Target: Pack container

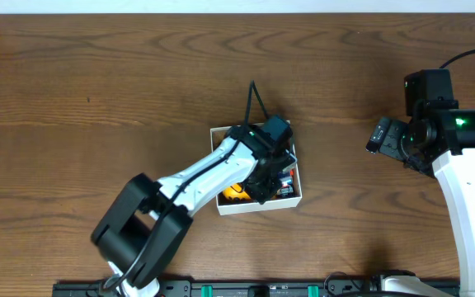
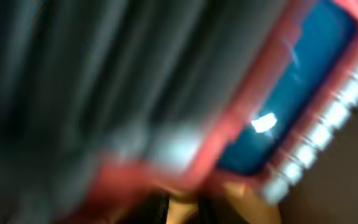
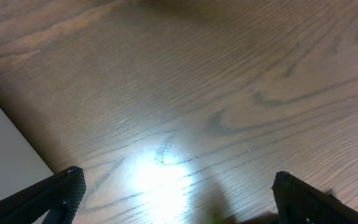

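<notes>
the container (image 1: pixel 258 206) sits in the middle of the surface (image 1: pixel 97 82). the left fingers (image 1: pixel 266 183) are down inside it, over a red and blue toy (image 1: pixel 285 186) at the box's 4 o'clock side. an orange toy (image 1: pixel 234 192) lies near the 7 o'clock corner. the left wrist view is all blur, so i cannot tell if the left fingers are clamped on the toy or just next to it. the right fingers (image 1: pixel 376 136) are wide apart and hold nothing. they hang over bare wood at 3 o'clock, well apart from the box.

what could go wrong? the walls look thin and nothing holds the box down. if the left arm bumps a wall, the box may slide or tip, and toys may fall out. if the toy sticks to the fingers, it may lift out with them. a hard push down may bend the cardboard.

no words or labels can be read. the toy shows a row of small white bumps, but it is too blurry to see any writing.
</notes>
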